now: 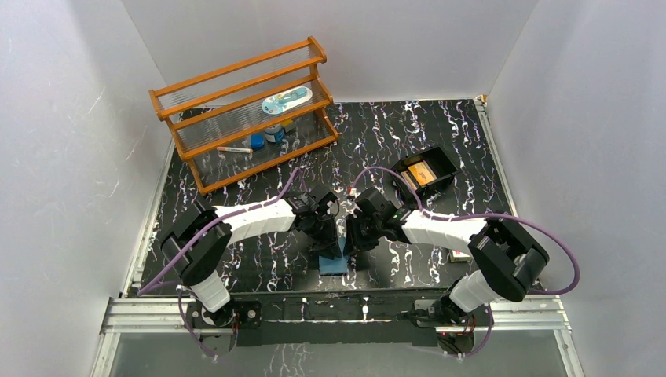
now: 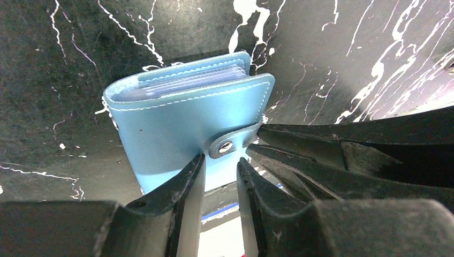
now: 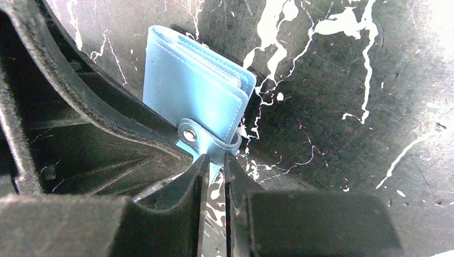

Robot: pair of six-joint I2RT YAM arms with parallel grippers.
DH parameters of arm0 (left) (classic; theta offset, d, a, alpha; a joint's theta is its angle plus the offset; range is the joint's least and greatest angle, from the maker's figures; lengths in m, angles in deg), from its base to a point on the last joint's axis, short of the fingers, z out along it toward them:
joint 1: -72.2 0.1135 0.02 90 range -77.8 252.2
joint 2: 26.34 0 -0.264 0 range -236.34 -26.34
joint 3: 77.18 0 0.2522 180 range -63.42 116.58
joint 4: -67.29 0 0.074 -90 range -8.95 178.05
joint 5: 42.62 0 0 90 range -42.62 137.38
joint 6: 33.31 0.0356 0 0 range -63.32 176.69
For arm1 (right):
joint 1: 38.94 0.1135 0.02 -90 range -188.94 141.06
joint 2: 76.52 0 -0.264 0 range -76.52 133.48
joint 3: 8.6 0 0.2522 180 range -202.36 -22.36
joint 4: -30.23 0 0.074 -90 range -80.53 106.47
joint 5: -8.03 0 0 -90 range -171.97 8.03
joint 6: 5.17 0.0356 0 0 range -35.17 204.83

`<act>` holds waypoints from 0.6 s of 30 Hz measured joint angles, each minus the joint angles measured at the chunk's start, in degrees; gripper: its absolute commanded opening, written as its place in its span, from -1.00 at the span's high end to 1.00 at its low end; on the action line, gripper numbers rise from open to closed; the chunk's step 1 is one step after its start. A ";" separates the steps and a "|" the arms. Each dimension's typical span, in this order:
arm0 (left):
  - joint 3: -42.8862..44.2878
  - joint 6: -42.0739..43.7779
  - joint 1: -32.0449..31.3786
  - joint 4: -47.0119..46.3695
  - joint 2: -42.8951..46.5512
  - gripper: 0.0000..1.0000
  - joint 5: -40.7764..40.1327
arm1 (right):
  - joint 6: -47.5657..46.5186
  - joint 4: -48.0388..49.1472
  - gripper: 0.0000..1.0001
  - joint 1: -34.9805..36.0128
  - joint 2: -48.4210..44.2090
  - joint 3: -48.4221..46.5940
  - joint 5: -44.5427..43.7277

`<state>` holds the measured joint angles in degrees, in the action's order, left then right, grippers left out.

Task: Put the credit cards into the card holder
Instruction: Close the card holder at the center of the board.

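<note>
The blue holder lies folded shut on the black, white-veined table, clear sleeves showing along its top edge and its tab snapped down on the cover. The left gripper sits right at the holder's near edge, its two black fingers a narrow gap apart just below the snap, though I can't tell whether they grip anything. From the right, the right gripper reaches in, its fingertips closing in at the tab's outer end.
</note>
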<state>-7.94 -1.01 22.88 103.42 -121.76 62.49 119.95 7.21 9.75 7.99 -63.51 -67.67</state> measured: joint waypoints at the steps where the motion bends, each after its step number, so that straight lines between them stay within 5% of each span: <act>1: -0.07 -0.02 0.00 0.00 0.04 0.46 -0.11 | -0.02 0.00 0.53 0.09 0.00 0.00 -0.02; 18: 0.66 -0.42 0.00 2.58 2.01 0.41 -1.90 | -0.63 0.02 0.53 0.94 0.81 -0.35 0.39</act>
<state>-7.28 -1.42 22.88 106.00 -119.75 60.59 119.31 7.23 10.69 8.80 -63.86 -67.28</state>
